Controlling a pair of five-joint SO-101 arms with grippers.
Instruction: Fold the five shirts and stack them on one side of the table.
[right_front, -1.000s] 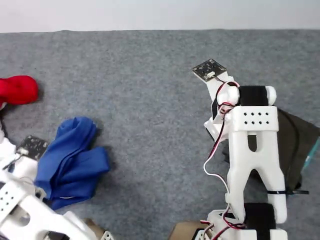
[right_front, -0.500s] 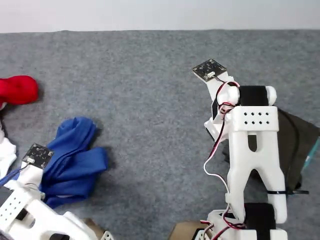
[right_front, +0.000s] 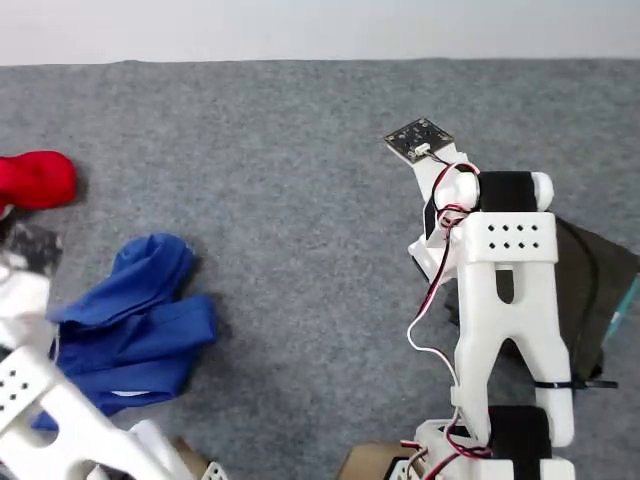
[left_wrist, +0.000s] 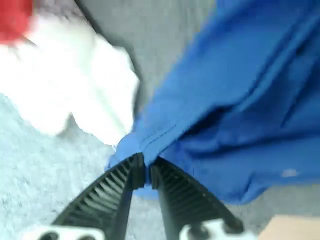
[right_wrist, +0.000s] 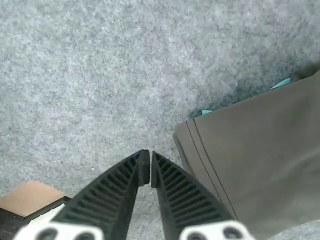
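Blue shirt (right_front: 130, 320) slides toward the frame's left edge, left gripper (left_wrist: 145, 166) clamped on its hem, probably spreading it out for folding.

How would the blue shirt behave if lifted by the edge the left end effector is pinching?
Probably floppy: the blue shirt lies in soft bunched folds, so it would likely drape and hang from the left end effector, shut on its edge. Likely light, being thin cloth. It may drag rather than slide on the rough grey table cover.
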